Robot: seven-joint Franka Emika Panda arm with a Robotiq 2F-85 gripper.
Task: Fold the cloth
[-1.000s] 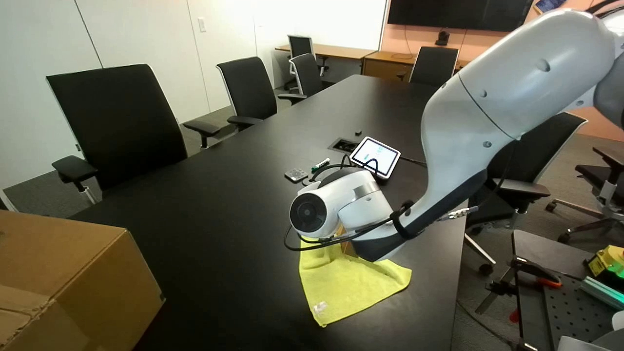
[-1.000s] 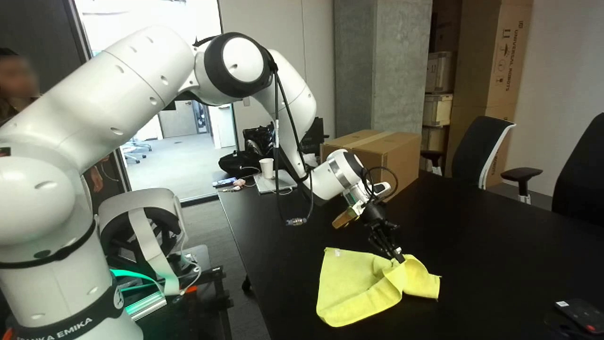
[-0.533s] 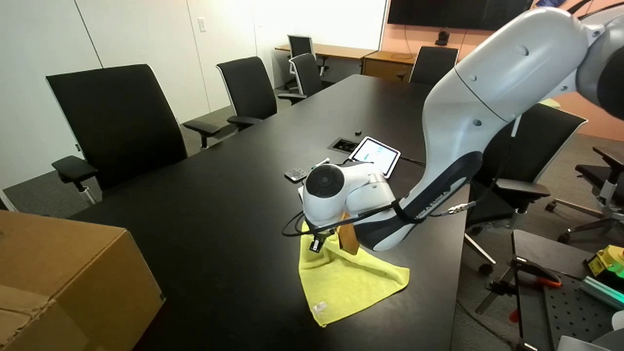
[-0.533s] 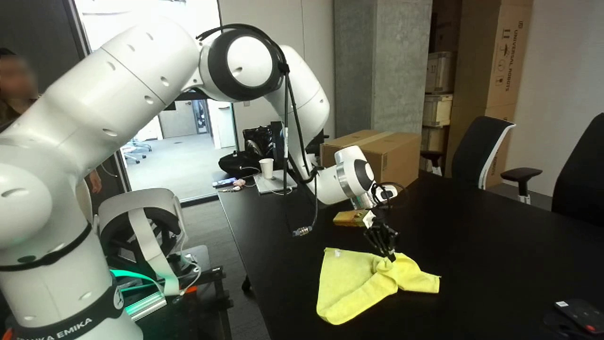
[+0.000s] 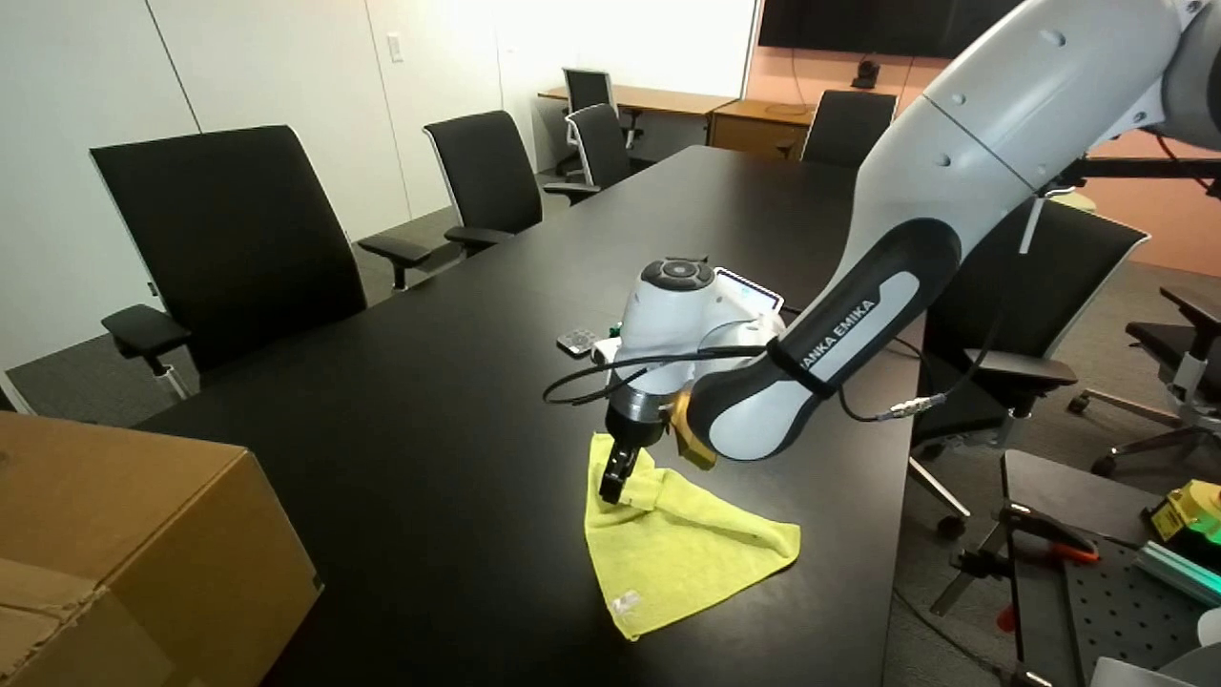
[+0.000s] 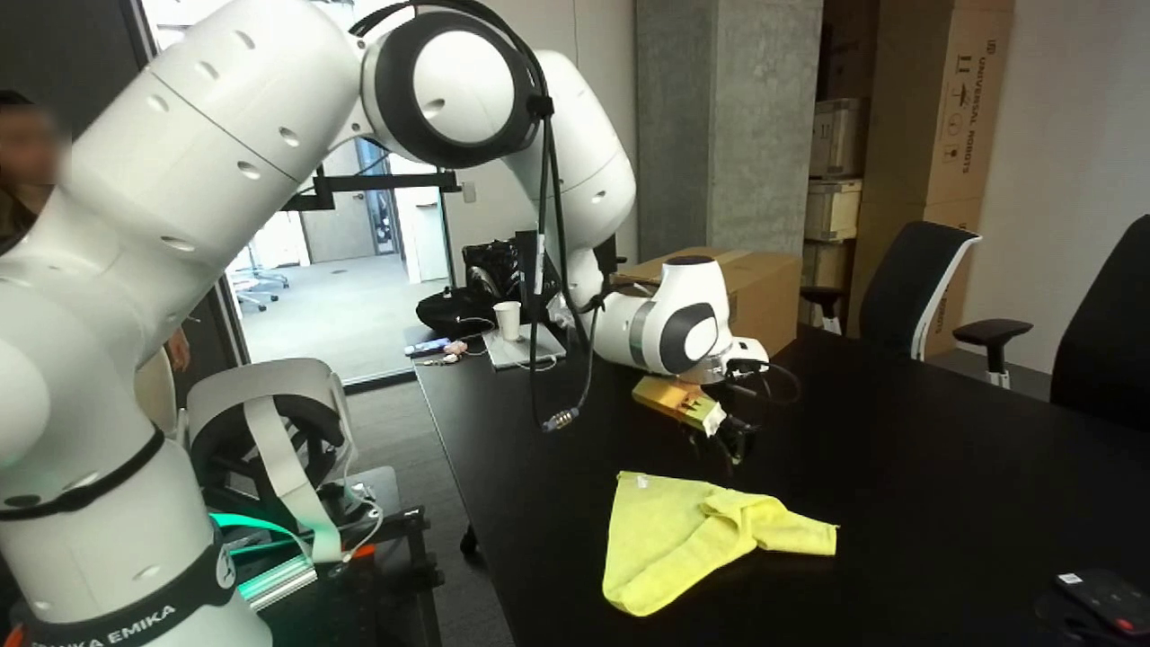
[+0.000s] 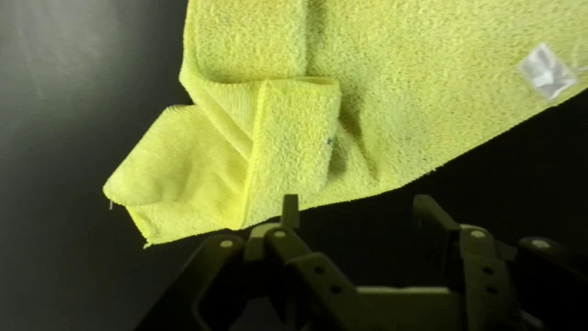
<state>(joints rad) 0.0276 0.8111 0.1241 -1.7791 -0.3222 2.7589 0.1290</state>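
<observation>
A yellow cloth [image 5: 672, 563] lies on the black table, in both exterior views [image 6: 669, 544]. In the wrist view the cloth [image 7: 413, 101] has a strip turned over along one side, and near one end a flap lies doubled over in creases. Its white tag [image 7: 547, 72] shows at the right. My gripper [image 7: 357, 209] is open, its fingers well apart and nothing between them. The gripper [image 5: 612, 487] hangs over the creased end of the cloth, pointing down. In an exterior view the gripper [image 6: 735, 447] stands apart from the fabric, dark against the table.
A large cardboard box [image 5: 153, 553] stands on the table. A small tablet [image 5: 751, 289] and a flat grey object [image 5: 577, 342] lie beyond the arm. A dark remote [image 6: 1110, 598] lies near the table's front, and a white cup [image 6: 508, 319] stands at the back. Chairs line the sides.
The gripper has let go of the cloth, opened and moved sideways, while the wrist has swung more upright. The raised fold has sunk a little and lies flatter.
</observation>
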